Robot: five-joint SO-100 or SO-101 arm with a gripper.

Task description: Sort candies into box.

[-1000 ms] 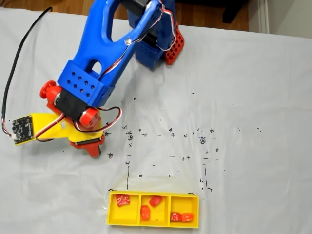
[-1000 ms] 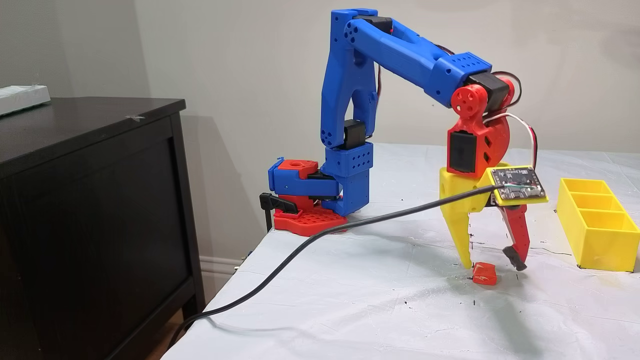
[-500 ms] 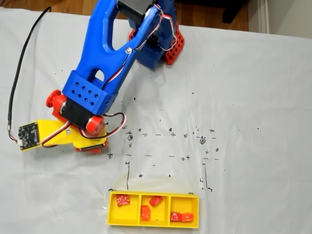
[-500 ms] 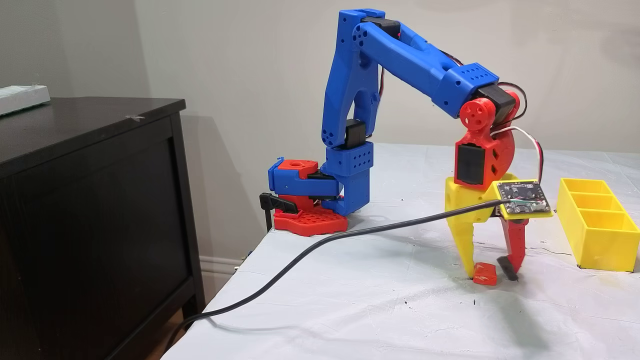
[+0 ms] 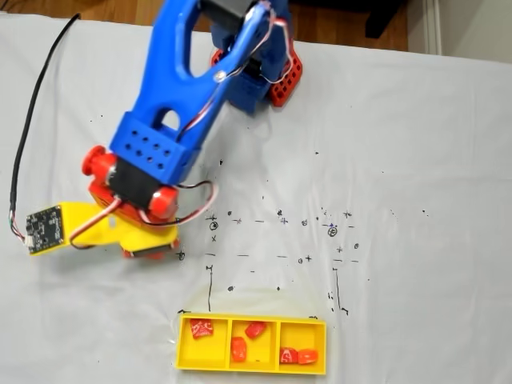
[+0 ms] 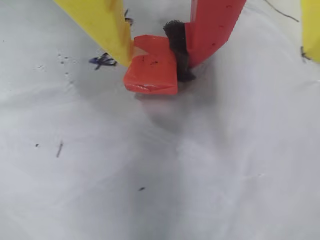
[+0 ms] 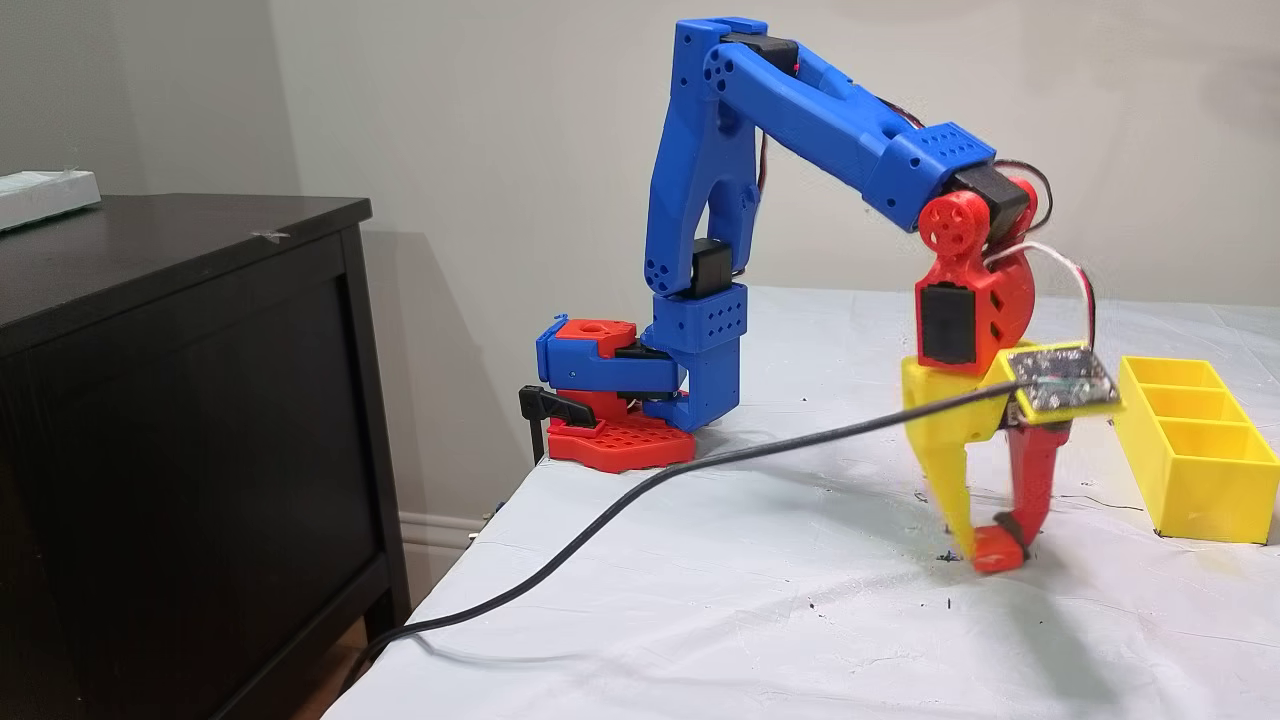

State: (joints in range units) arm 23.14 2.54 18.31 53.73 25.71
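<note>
A small orange-red wrapped candy (image 6: 151, 71) is pinched between the yellow and red fingers of the gripper (image 7: 990, 548) at the white-covered table (image 7: 760, 610). Beyond the gripper, five wrapped candies (image 5: 255, 330) are held by the long yellow three-compartment plastic box (image 5: 251, 367).

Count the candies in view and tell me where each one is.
6. One in the tray's left compartment, two in the middle, two in the right, by the overhead-style fixed view. One is gripped in the hand on the table.
</note>
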